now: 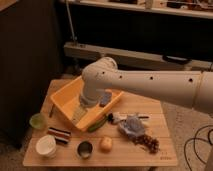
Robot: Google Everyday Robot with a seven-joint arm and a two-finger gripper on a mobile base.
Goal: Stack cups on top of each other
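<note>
Three cups stand apart along the front left of the wooden table (125, 157). The pale green cup (36, 120) is at the left edge. The white wide-rimmed cup (45, 145) is at the front left corner. The shiny dark metal cup (85, 148) stands to its right. My gripper (79, 113) hangs from the big white arm (150, 87) over the front part of the yellow bin (67, 95). It is above and behind the cups and touches none of them.
A black-and-white striped block (59, 135) lies between the green and white cups. A yellowish lump (106, 144) sits right of the metal cup. A grey-blue object (106, 98) lies in the bin. A green item (97, 125), a crumpled blue bag (132, 126) and a dark red cluster (147, 142) lie at right.
</note>
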